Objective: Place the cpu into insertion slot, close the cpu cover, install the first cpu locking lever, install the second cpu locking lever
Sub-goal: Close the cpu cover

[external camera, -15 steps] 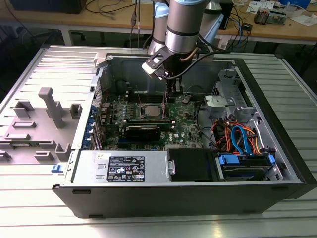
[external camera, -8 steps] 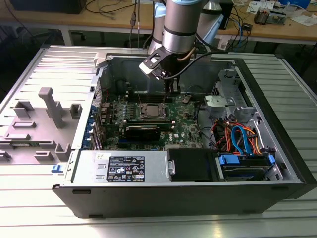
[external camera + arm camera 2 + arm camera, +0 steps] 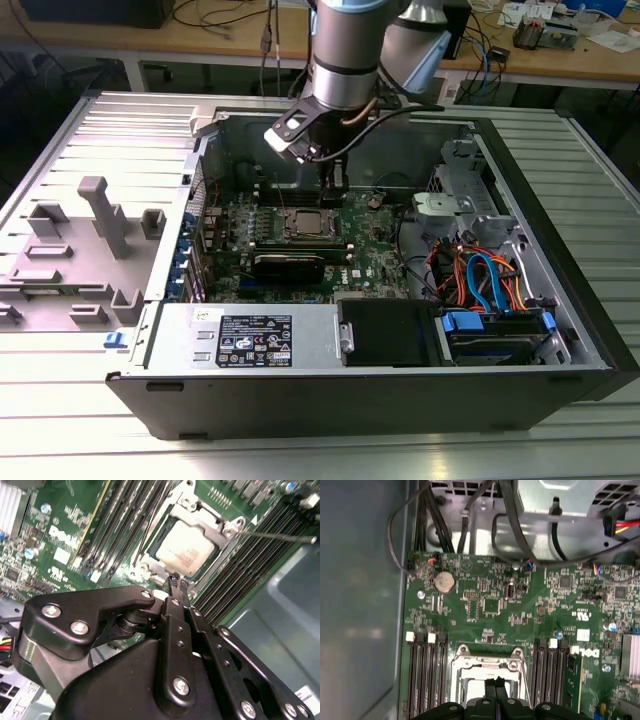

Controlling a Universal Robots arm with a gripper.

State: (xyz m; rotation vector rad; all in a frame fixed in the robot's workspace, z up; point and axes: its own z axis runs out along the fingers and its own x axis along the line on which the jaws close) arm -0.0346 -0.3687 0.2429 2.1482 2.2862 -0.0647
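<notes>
Gripper (image 3: 178, 581) has its fingers pinched together w/ nothing seen between them. The tips hang just by one edge of the insertion slot (image 3: 141, 570); can't tell if they touch it. The cpu (image 3: 186, 549) lies flat in the slot, its silver top showing thru the window of the cpu cover (image 3: 202, 516), which lies down around it. A thin lever rod (image 3: 277, 536) juts out from a socket corner, across the memory slots (image 3: 125, 525). In the exterior view the arm (image 3: 345, 60) reaches down into the open PC case (image 3: 540, 200), over the green board (image 3: 375, 250).

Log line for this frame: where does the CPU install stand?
cpu seated | cpu cover down around it | gripper shut, empty, tips near cover's edge | lever rod sticking out, looks unlatched
</notes>
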